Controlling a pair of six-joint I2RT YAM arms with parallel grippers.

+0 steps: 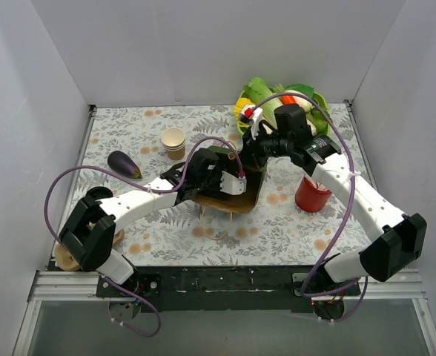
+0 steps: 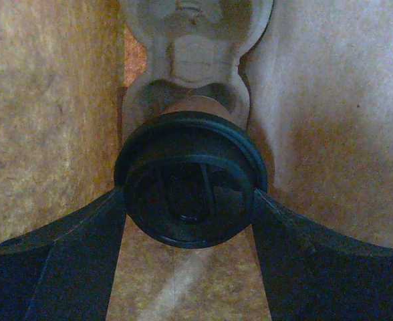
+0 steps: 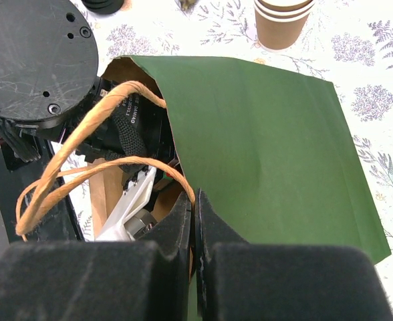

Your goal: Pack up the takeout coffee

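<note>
The takeout coffee shows in the left wrist view: its black lid (image 2: pixel 190 167) faces the camera, with the tan cup body (image 2: pixel 196 105) behind it. It is inside a paper bag with kraft inner walls (image 2: pixel 49 120). My left gripper (image 2: pixel 190 200) reaches into the bag, and its dark fingers (image 2: pixel 69 254) press both sides of the lid. In the top view the left gripper (image 1: pixel 231 182) is partly hidden in the green bag (image 1: pixel 249 194). My right gripper (image 3: pixel 195 200) is shut on the bag's rim beside a twine handle (image 3: pixel 83 134) and holds the green panel (image 3: pixel 270 147) up.
A stack of lidless tan cups (image 1: pixel 173 142) stands behind the bag, with a purple eggplant (image 1: pixel 124 164) to the left. A red cup (image 1: pixel 311 196) stands right of the bag and green and yellow toy food (image 1: pixel 277 96) lies at the back. A pale moulded shape (image 2: pixel 193 47) sits beyond the cup.
</note>
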